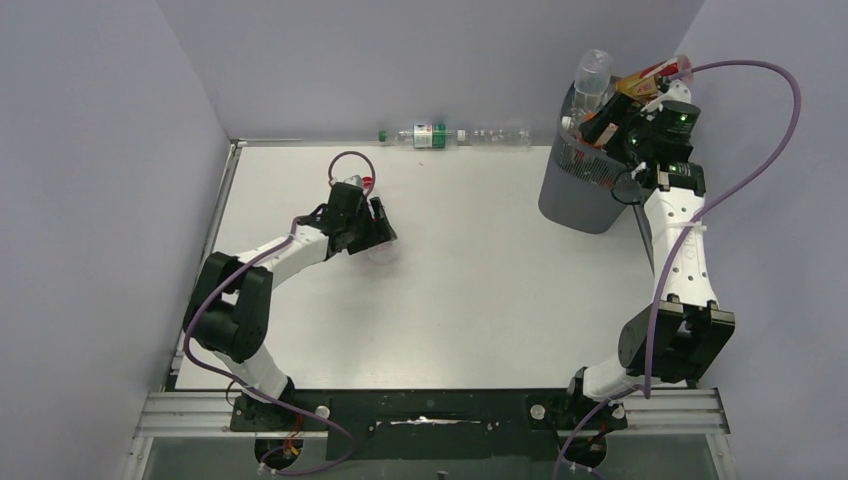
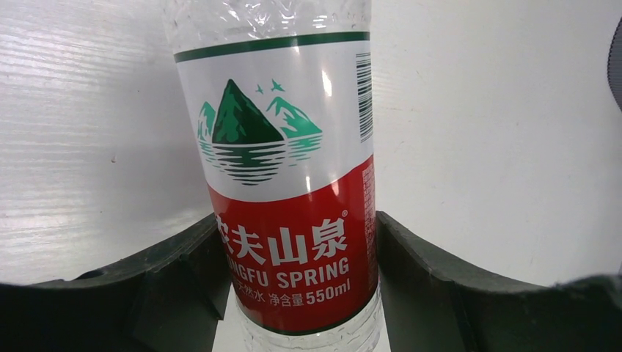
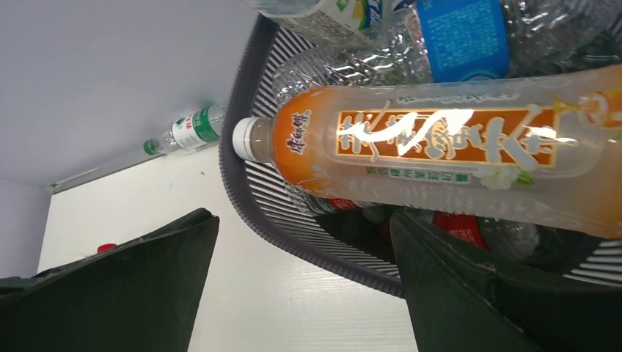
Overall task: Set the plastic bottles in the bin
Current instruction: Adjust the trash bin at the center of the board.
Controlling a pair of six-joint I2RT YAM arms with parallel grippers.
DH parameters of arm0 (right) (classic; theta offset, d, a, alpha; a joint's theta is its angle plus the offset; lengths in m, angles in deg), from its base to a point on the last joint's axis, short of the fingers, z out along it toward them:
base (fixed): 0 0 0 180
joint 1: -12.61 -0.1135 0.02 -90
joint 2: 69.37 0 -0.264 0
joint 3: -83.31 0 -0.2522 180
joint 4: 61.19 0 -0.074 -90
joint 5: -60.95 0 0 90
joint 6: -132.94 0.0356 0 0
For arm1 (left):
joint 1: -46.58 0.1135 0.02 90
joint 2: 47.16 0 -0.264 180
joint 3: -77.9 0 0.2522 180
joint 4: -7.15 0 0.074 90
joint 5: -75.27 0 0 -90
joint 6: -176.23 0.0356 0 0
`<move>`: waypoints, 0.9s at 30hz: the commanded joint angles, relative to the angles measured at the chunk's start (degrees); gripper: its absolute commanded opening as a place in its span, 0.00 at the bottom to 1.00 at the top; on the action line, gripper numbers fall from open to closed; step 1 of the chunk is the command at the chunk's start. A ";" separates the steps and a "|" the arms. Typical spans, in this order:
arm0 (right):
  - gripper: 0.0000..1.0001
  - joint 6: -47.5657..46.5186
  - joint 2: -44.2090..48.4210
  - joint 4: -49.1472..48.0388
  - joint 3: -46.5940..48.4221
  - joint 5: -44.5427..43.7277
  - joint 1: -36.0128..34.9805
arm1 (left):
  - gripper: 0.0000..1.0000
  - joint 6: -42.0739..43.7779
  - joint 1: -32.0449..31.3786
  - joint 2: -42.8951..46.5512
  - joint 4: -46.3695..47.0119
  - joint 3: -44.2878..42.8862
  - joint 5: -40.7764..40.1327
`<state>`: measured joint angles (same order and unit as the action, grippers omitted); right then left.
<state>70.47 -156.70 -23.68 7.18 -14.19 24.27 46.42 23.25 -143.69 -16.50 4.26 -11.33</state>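
Note:
A clear plastic bottle [image 2: 282, 183] with a red and white label stands between the fingers of my left gripper [image 2: 295, 221], which is shut on it; both pads press its sides. From above, this bottle [image 1: 381, 249] is held over the left middle of the table, red cap toward the back. The dark grey mesh bin [image 1: 580, 185] at the back right is heaped with bottles. My right gripper [image 3: 304, 220] hangs open over the bin's rim [image 3: 242, 147], nothing between its fingers. An orange bottle [image 3: 440, 158] lies free across the pile.
Two more bottles lie against the back wall: one with a green label [image 1: 426, 135] and a clear one [image 1: 500, 135]. The green-label bottle [image 3: 187, 130] also shows past the bin. Grey walls close in the table on the left, back and right.

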 commanded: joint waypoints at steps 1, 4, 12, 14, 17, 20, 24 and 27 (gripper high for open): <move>0.92 -2.28 3.87 4.30 0.32 -6.67 0.57 | 0.63 1.22 -0.72 -0.11 3.95 -3.03 1.56; 0.92 -3.38 4.02 7.82 1.03 -10.09 0.60 | 0.62 1.24 -0.90 -0.46 4.24 -3.05 1.95; 0.83 -6.48 2.29 12.26 2.62 -17.43 1.84 | 0.62 1.46 -1.23 -1.46 4.57 -3.36 2.66; 0.83 -6.44 2.41 12.21 2.53 -17.18 3.96 | 0.62 1.57 -1.28 -1.68 4.70 -3.40 2.72; 0.83 -6.50 1.48 12.57 3.35 -17.37 5.69 | 0.62 1.55 -1.32 -2.12 4.79 -3.62 3.10; 0.83 -6.80 0.30 12.84 3.67 -18.18 7.08 | 0.62 1.69 -1.45 -2.13 4.71 -3.71 3.15; 0.83 -6.87 -0.52 12.53 4.39 -18.45 8.75 | 0.62 1.87 -1.45 -2.06 4.62 -3.67 2.86; 0.83 -7.22 -1.17 12.87 6.08 -19.98 9.33 | 0.62 1.93 -1.45 -2.16 4.53 -3.75 2.96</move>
<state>64.35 -156.37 -14.78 10.87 -29.58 31.94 47.10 22.11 -145.99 -15.23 3.32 -9.26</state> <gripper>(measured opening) 0.827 0.624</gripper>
